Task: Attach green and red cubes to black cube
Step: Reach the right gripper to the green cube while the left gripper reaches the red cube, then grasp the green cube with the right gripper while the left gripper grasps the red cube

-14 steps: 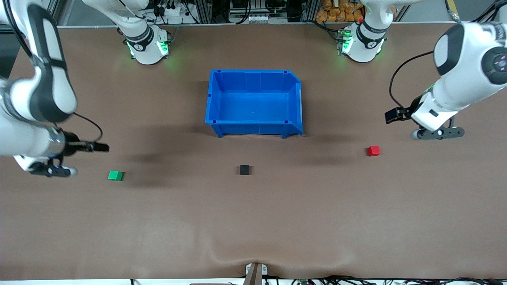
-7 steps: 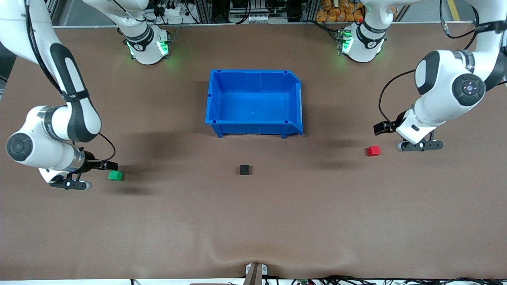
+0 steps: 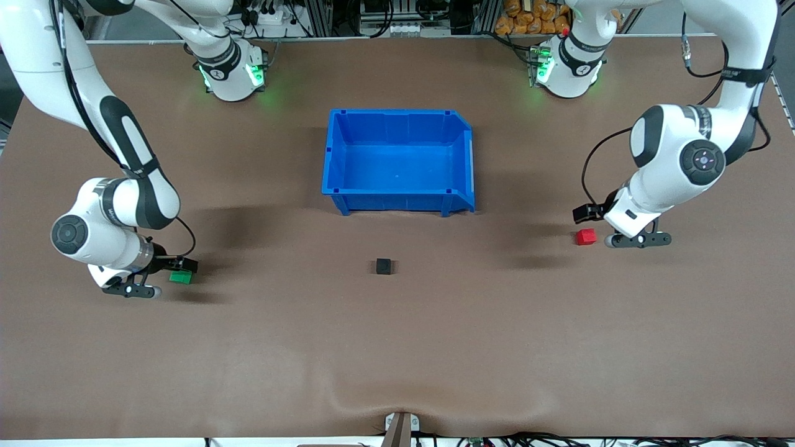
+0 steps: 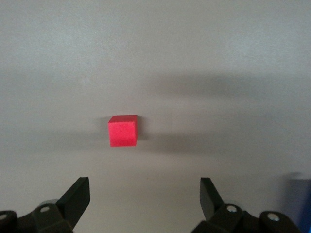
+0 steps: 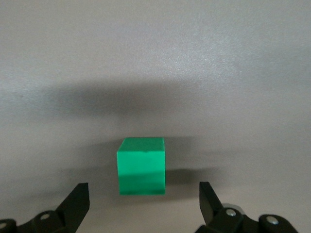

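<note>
The green cube (image 3: pixel 181 277) lies toward the right arm's end of the table. My right gripper (image 3: pixel 182 266) is low, just over it and open. In the right wrist view the green cube (image 5: pixel 142 165) sits just ahead of the open gripper (image 5: pixel 143 189), not between the fingers. The red cube (image 3: pixel 585 236) lies toward the left arm's end. My left gripper (image 3: pixel 584 214) hovers beside it, open and empty. In the left wrist view the red cube (image 4: pixel 122 131) is farther ahead of the open gripper (image 4: pixel 144 187). The black cube (image 3: pixel 384 266) sits alone mid-table.
An empty blue bin (image 3: pixel 397 186) stands mid-table, farther from the front camera than the black cube. The brown table mat has a wrinkle (image 3: pixel 397 403) near its front edge.
Both arms have come down and swung inward. The right gripper has moved to the green cube and the left gripper to the red cube. No cube has moved.
</note>
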{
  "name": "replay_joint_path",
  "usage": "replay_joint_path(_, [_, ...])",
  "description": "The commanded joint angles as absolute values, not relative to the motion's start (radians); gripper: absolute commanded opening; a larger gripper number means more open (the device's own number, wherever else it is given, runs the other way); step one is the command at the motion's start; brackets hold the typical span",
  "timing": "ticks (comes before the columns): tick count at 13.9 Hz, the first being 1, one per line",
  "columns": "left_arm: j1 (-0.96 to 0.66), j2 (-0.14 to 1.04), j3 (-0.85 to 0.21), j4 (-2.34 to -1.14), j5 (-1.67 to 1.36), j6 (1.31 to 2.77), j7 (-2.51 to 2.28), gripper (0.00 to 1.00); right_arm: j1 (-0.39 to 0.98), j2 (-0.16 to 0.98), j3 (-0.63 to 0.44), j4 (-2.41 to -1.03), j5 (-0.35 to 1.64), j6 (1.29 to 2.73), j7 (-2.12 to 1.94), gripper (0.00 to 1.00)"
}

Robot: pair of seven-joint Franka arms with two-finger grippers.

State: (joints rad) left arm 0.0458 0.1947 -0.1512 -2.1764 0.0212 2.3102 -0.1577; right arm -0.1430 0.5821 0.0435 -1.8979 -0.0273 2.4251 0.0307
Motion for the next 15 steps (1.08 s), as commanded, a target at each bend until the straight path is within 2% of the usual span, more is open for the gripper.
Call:
replay_joint_path(1, [0.063,0.257,-0.152,-2.181,0.072,2.393,-0.178,1.0,-0.16,0.591,0.06,-1.898,-0.052,2.448,0.028,1.0])
replay_joint_path(2, [0.063,0.287,-0.152,-2.18,0.093,2.423,-0.179,1.0,-0.16,0.591,0.06,-1.898,-0.054,2.45,0.028,1.0])
replay_joint_path(5, [0.063,0.353,-0.143,-2.18,0.106,2.49,-0.178,1.0,-0.16,0.597,0.06,-1.89,-0.072,2.45,0.028,0.56])
replay_joint_path(7, [0.093,0.376,-0.144,-2.174,0.132,2.503,-0.179,0.94,-0.163,0.607,0.06,-1.882,-0.103,2.453,0.029,0.28])
replay_joint_path(9, [0.095,0.391,-0.143,-2.169,0.132,2.513,-0.179,0.9,-0.163,0.611,0.06,-1.872,-0.156,2.456,0.029,0.06])
replay_joint_path(10, [0.095,0.402,-0.143,-2.169,0.135,2.519,-0.179,0.88,-0.157,0.611,0.06,-1.864,-0.204,2.453,0.028,0.01])
replay_joint_path(11, [0.097,0.409,-0.143,-2.163,0.14,2.519,-0.179,0.85,-0.155,0.611,0.061,-1.856,-0.263,2.451,0.023,0.0])
replay_joint_path(14, [0.095,0.434,-0.143,-2.155,0.144,2.533,-0.215,0.72,-0.112,0.611,0.072,-1.848,-0.316,2.451,-0.118,0.0])
replay_joint_path(15, [0.095,0.436,-0.143,-2.155,0.144,2.533,-0.213,0.65,-0.082,0.607,0.072,-1.836,-0.316,2.45,-0.165,0.0])
